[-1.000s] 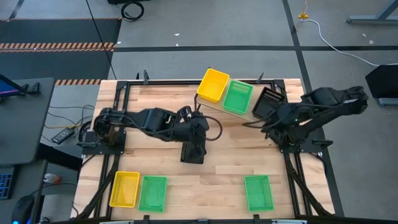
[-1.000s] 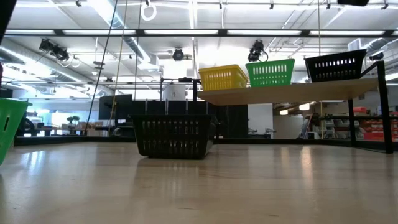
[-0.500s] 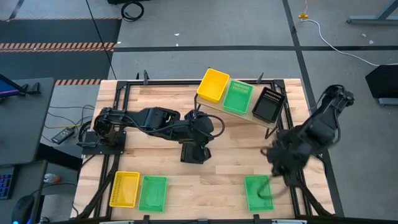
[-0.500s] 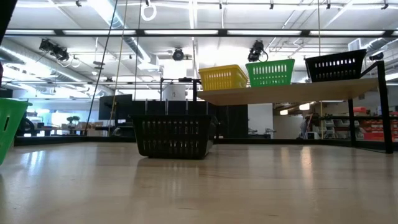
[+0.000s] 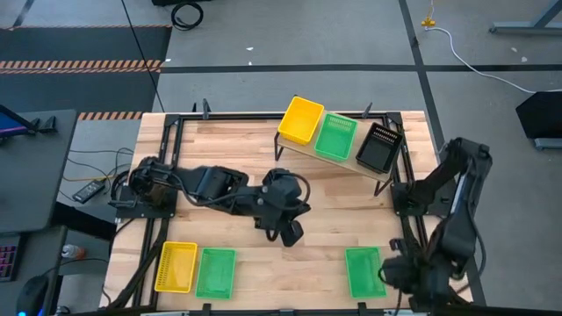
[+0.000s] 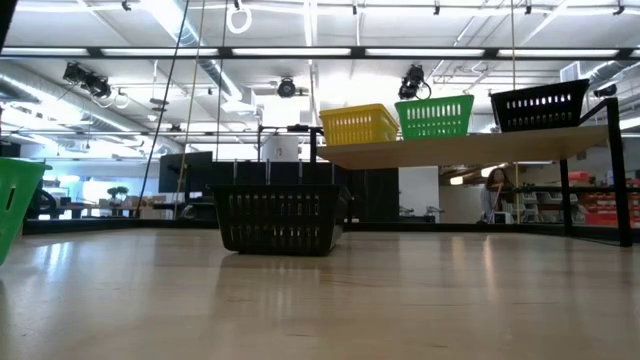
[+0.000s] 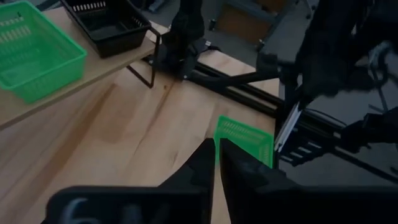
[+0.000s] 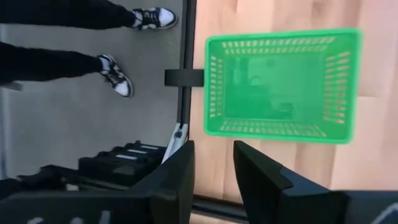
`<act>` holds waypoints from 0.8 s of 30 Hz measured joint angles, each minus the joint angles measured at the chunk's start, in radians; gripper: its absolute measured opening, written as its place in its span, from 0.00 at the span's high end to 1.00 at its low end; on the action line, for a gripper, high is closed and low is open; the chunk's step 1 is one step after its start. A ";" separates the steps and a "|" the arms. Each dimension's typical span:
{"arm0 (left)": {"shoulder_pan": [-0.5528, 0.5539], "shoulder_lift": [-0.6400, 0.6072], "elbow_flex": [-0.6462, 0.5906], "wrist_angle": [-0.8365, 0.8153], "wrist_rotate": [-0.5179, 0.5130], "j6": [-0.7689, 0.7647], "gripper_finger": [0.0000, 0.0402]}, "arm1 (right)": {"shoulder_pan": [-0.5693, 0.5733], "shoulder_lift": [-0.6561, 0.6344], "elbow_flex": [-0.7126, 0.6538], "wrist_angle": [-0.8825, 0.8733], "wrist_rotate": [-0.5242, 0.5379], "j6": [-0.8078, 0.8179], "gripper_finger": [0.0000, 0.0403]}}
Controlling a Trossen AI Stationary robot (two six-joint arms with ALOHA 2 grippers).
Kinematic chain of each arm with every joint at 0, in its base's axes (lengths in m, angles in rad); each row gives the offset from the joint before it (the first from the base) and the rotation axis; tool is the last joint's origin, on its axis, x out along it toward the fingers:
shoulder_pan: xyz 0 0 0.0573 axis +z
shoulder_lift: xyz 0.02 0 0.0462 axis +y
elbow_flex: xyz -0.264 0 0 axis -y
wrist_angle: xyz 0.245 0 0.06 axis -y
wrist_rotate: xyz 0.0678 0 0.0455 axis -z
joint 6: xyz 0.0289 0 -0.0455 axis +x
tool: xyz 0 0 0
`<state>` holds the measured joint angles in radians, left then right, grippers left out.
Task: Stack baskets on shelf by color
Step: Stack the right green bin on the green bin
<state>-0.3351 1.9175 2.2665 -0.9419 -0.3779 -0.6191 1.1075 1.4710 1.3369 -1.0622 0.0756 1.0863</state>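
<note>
High view shows the right arm swung away from the shelf (image 5: 347,158), where a second ago it was at the black basket (image 5: 380,147); its jaws (image 5: 392,274) now hang low at the near right corner of the bench (image 5: 334,219), just beside the lone green basket (image 5: 363,270). That black basket sits free on the shelf's right end, beside the green basket (image 5: 335,137) and the yellow basket (image 5: 301,119), so that placement looks finished and the next pickup seems to be beginning. Right wrist view looks straight down on the green basket, with the two dark fingers (image 8: 180,180) parted by a narrow gap and holding nothing; they are over the bench edge rather than over the basket rim, so they likely still need to shift before closing on a wall. A person's legs and shoes (image 8: 118,74) stand on the floor beyond that edge. The left arm has turned since a second ago: its jaws (image 5: 290,230) are over the bench centre above a black basket (image 6: 277,218), which the low view shows resting flat on the bench. Left wrist view shows its fingers (image 7: 239,177) nearly together, empty. One yellow basket (image 5: 176,266) and one green basket (image 5: 215,271) wait at the near left.
</note>
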 joint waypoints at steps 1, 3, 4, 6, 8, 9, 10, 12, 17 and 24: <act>-0.006 0.000 0.000 0.001 -0.009 -0.005 0.93 | 0.007 0.020 0.000 0.012 0.004 0.003 0.69; -0.013 0.000 0.000 0.002 -0.018 -0.022 0.93 | 0.019 0.059 0.000 0.044 0.016 0.011 0.65; -0.017 0.000 0.000 0.002 -0.020 -0.027 0.93 | 0.024 0.076 0.000 0.063 0.027 0.011 0.63; -0.021 0.000 0.000 0.002 -0.021 -0.045 0.93 | 0.033 0.113 0.000 0.095 0.045 0.017 0.59; -0.027 0.000 0.000 0.003 -0.022 -0.062 0.93 | 0.038 0.151 0.000 0.119 0.057 0.038 0.54; -0.029 0.000 0.000 0.002 -0.024 -0.070 0.93 | 0.040 0.171 0.000 0.124 0.060 0.055 0.52; -0.030 0.000 0.000 0.002 -0.026 -0.075 0.94 | 0.043 0.192 0.000 0.128 0.061 0.070 0.51; -0.040 0.000 0.000 0.003 -0.030 -0.080 0.94 | 0.045 0.230 0.000 0.142 0.061 0.096 0.49; -0.058 0.000 0.000 0.002 -0.040 -0.105 0.94 | 0.058 0.306 0.000 0.237 0.047 0.109 0.49; -0.073 0.000 0.000 0.002 -0.043 -0.127 0.95 | 0.066 0.358 0.000 0.277 0.037 0.118 0.49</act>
<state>-0.4084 1.9175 2.2665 -0.9398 -0.4209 -0.7463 1.1731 1.8293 1.3365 -0.7856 0.1122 1.2044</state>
